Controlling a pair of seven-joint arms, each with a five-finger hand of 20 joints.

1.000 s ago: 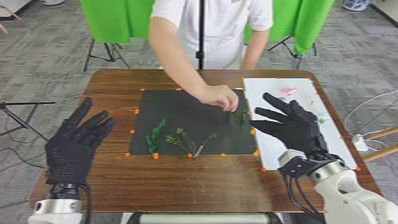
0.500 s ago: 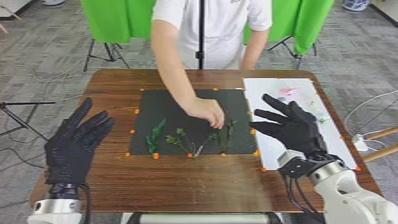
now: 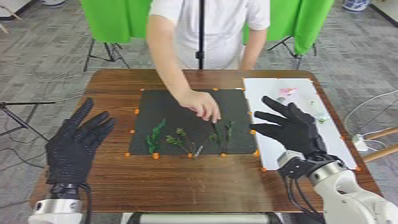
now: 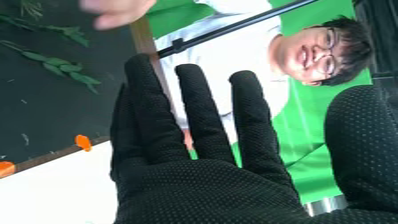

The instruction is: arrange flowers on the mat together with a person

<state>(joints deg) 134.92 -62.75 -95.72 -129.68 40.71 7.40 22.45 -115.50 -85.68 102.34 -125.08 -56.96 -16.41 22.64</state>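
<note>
My right hand [image 3: 298, 135] is over the white sheet [image 3: 266, 86], with its fingers straight and spread apart. My left hand [image 3: 71, 152] has straight, spread fingers too. Left of my right hand, green sprigs [image 3: 155, 137] lie on the black mat [image 3: 164, 107], and a person's hand [image 3: 200, 104] is right by one. A pink flower [image 3: 287, 91] lies ahead of my right hand.

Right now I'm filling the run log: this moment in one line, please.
person's hand: at green sprig on black mat | left hand: open | right hand: open, over white sheet
</note>
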